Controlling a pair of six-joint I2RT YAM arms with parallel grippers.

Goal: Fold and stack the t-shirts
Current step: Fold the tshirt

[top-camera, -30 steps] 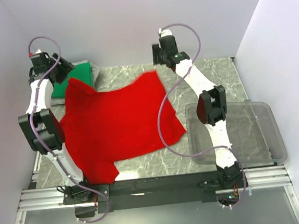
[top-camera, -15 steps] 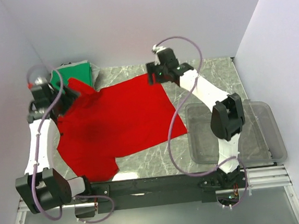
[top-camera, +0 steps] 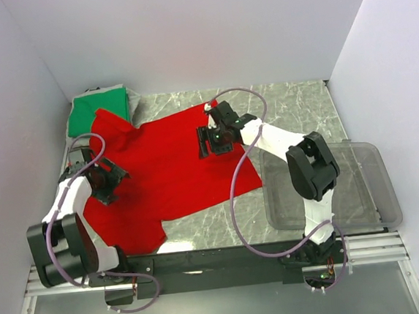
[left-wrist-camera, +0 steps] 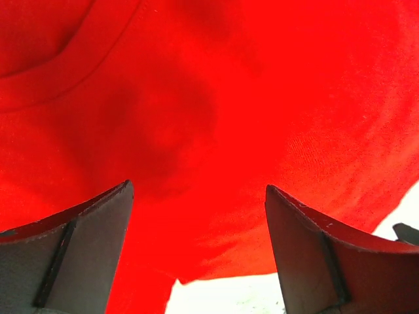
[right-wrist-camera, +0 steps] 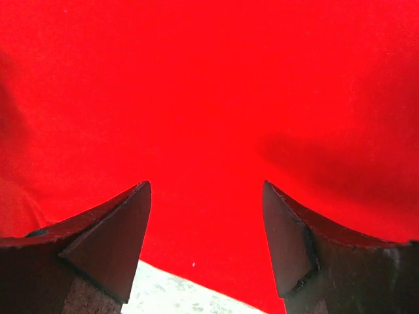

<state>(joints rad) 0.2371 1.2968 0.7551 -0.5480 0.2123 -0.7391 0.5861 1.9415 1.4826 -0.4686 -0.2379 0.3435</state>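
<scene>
A robot test lab is shown. A marble-patterned table [top-camera: 300, 105] is boxed in by plain white walls [top-camera: 184, 34]. A left robot arm [top-camera: 67, 202] and a right robot arm [top-camera: 270, 138] are fixed on a metal frame [top-camera: 58, 277] at its near edge, and purple cables [top-camera: 230, 188] are looped along them.

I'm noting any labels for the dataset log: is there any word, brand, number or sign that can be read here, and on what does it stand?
None can be read.
The red t-shirt is plain cloth in all three views.
The green t-shirt shows no print.
The clear plastic bin bears no legible mark.
</scene>
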